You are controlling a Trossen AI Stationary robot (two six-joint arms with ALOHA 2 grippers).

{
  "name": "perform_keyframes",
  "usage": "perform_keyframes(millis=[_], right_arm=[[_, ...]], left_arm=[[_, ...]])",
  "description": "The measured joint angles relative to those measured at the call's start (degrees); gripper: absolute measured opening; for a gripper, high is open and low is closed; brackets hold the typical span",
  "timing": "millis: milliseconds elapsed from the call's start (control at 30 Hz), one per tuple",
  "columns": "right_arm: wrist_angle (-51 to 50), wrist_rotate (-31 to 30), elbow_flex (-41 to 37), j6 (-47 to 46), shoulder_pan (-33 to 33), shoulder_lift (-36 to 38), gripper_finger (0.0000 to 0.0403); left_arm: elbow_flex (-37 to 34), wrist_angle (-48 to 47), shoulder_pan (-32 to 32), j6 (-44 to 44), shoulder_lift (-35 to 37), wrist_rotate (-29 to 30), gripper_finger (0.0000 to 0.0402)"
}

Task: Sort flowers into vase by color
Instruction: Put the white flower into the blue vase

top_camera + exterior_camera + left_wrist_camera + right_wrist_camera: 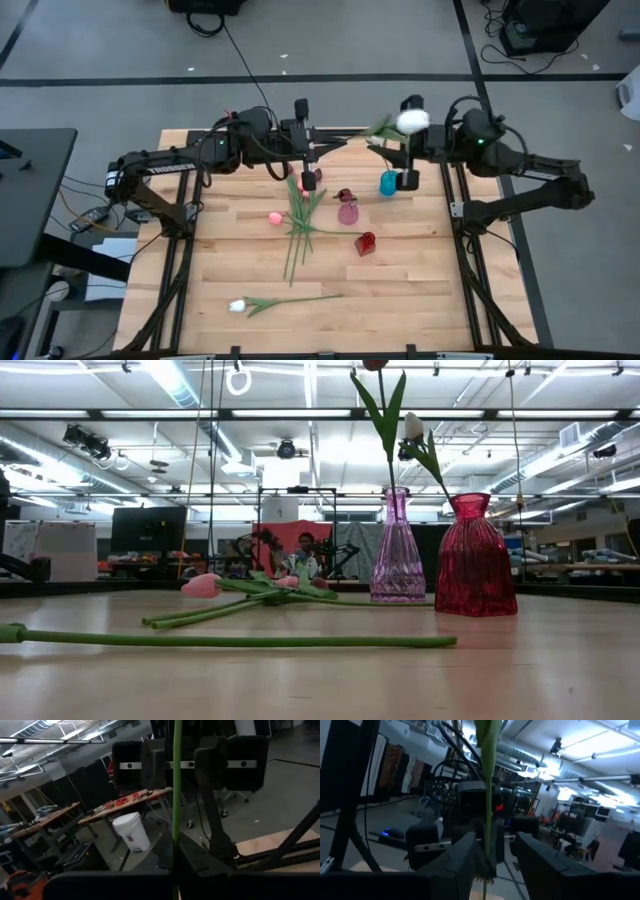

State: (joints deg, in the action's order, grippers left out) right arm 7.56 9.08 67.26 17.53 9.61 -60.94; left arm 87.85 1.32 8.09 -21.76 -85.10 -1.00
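The right gripper (pixel 407 178) is part open around the stem of a white tulip (pixel 412 120) and hangs directly over the blue vase (pixel 388 184), stem axis near vertical in the right wrist view, so the coming move is judged taking the tulip from the left gripper. The left gripper (pixel 308 180) is pressed shut on the same green stem (pixel 176 795), above the loose flowers (pixel 300 215) on the table (pixel 420 290), nearer the pink vase (pixel 347 211) than the red vase (pixel 365 243).

Vases: three, one blue (pixel 388 183), one pink (pixel 348 211), one red (pixel 365 243). Arms: two. Tulips: exact count unclear; loose pile (pixel 300 215) overlaps.
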Motion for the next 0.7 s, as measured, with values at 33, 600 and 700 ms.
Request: perform_keyframes(millis=[33, 600, 700], right_arm=[[1.0, 0.0, 0.0, 0.3, 0.0, -0.6, 0.0152], [13.4, -1.6, 0.0, 2.6, 0.4, -6.5, 0.0146], [13.4, -1.5, 0.0, 3.0, 0.3, -6.5, 0.0112]], left_arm=[[0.0, 0.0, 0.0, 0.1, 0.0, 0.0, 0.0005], [0.0, -3.3, 0.2, -0.5, -1.0, 5.4, 0.0005], [0.0, -3.4, 0.2, -0.6, -1.0, 5.4, 0.0005]])
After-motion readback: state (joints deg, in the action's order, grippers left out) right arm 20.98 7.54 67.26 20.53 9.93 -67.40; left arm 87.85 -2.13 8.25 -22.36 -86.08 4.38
